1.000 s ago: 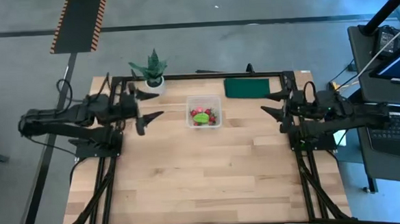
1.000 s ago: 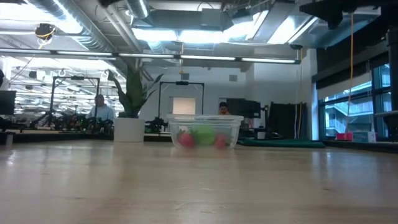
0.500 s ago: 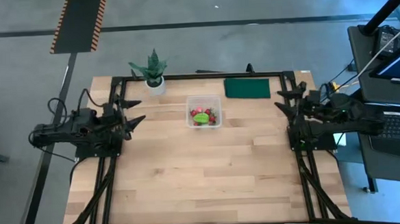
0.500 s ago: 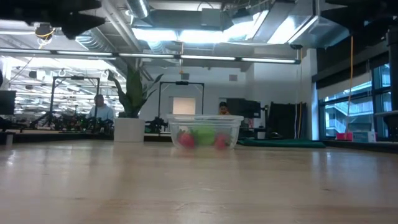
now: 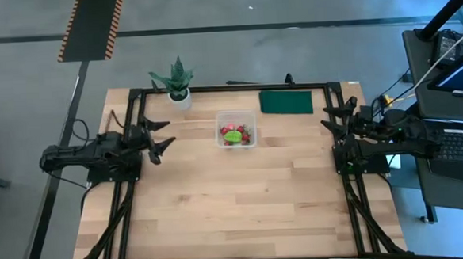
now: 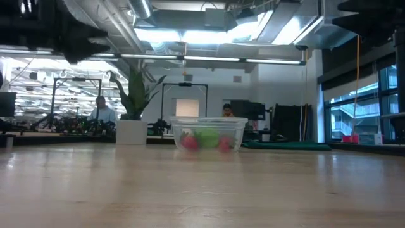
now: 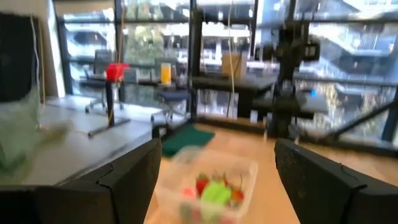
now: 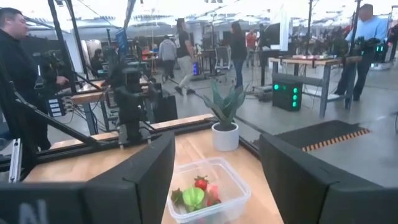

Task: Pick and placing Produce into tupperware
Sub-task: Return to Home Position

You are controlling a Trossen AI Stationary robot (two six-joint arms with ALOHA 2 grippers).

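Observation:
The clear tupperware [image 5: 236,135] stands on the table's far middle, holding several red berries [image 5: 246,133] and the lime-green piece [image 5: 232,135]. It also shows in the low view [image 6: 207,133], the left wrist view [image 7: 208,186] and the right wrist view [image 8: 208,196]. My left gripper [image 5: 162,136] is open and empty at the table's left edge, well left of the box. My right gripper [image 5: 334,118] is open and empty at the right edge.
A spiky green plant in a white pot [image 5: 177,82] stands at the far left. A flat dark green pad [image 5: 286,101] lies at the far right. Black frame rails [image 5: 131,190] run along both table sides. People stand in the room beyond [image 8: 15,56].
My left gripper has drawn back toward the table's left edge, away from the tupperware. My right gripper has drawn back a little toward the right edge. Both have stayed open. The tupperware and its produce have not moved.

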